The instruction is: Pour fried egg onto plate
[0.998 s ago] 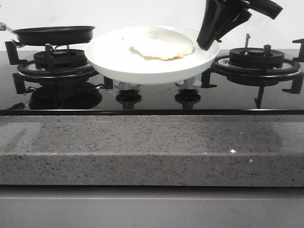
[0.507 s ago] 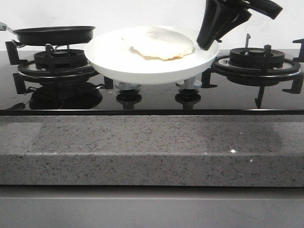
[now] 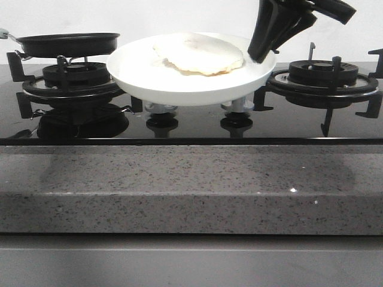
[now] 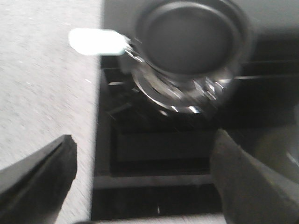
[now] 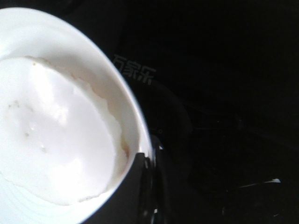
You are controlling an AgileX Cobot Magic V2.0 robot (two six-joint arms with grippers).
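The right gripper (image 3: pixel 261 55) is clamped on the rim of the plate (image 3: pixel 149 78); the fried egg (image 3: pixel 200 55) lies on it just beside the fingers; the left gripper (image 4: pixel 142 184) is spread apart, the frying pan (image 4: pixel 189 37) ahead of it.

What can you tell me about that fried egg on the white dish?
The fried egg is a flat, creamy-white disc with wavy, slightly browned edges; no yolk shows. It lies on the plate, toward the side where the right gripper holds the rim, and stays inside that rim. The plate is raised above the stove.
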